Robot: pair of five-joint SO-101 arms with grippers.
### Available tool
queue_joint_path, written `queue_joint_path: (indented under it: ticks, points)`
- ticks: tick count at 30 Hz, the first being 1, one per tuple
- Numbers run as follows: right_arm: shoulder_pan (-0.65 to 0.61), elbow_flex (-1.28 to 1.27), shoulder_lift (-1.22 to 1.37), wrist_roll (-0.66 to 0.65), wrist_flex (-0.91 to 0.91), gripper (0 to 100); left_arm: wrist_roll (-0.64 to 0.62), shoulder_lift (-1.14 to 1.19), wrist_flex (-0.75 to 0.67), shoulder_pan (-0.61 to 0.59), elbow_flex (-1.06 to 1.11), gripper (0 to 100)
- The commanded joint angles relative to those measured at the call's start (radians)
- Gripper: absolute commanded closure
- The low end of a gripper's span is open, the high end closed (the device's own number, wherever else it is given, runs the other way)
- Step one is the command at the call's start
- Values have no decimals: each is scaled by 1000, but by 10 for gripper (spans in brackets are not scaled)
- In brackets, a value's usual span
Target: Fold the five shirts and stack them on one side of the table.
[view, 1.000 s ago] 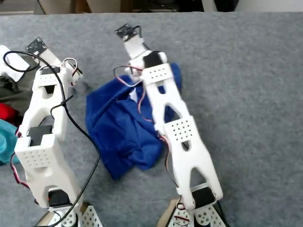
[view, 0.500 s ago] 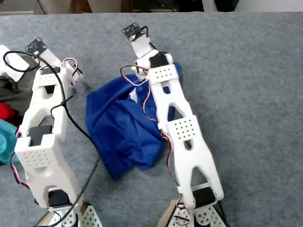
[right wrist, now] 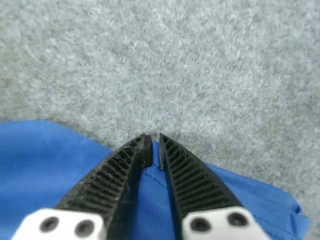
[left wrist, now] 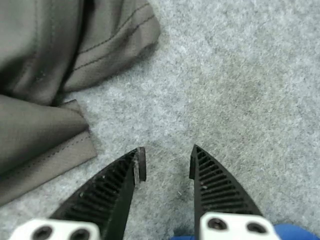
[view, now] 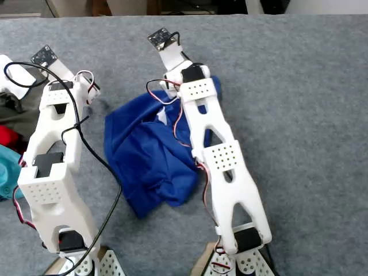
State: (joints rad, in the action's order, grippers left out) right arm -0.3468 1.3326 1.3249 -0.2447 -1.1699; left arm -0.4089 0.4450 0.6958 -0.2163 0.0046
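Table [view: 299,86]: grey felt surface, and both my arms reach out from its near edge.
Blue shirt [view: 149,155]: a crumpled, unfolded heap about mid-table, lying between my two arms. One lobe reaches toward the far edge under my right wrist.
Right arm [view: 213,149]: stretched toward the far edge, lying over the right-hand side of the blue shirt.
Right jaws: nearly pressed together, with only a thin slit between the tips. The tips sit right at the blue shirt's far hem, where blue cloth meets bare felt. I cannot tell whether any cloth is caught between them.
Left arm [view: 52,149]: runs along the table's left side with its wrist toward the far-left corner.
Left jaws: spread, holding nothing, with bare felt in the gap between the tips.
Grey-brown shirt [left wrist: 40,60]: rumpled in folds, with stitched hems showing. It lies just beside my left jaws, toward the left edge, and does not touch them.
Red cloth [view: 7,136]: at the left edge, partly cut off.
Teal cloth [view: 7,169]: at the left edge on the near side of the red cloth, beside my left arm.
White item [view: 14,72]: near the far-left corner; I cannot tell what it is.
Black cable [view: 98,167]: loops from my left wrist down the arm, passing the blue shirt's left side.
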Motion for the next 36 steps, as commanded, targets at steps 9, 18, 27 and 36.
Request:
queue_joint_path:
  ticks: [9, 18, 27, 36]
  points:
    - [-16, 8, -18, -6, -2, 955, -5, -8, 5, -12, -48, 847]
    - [-42, 108, -19, -3, -80, 954, -5, -8, 5, -12, -48, 847]
    - [-42, 107, -19, 0, -86, 909, -5, -8, 5, -12, -48, 847]
    - [-67, 104, -18, -5, -98, 877, -5, -8, 5, -12, -48, 847]
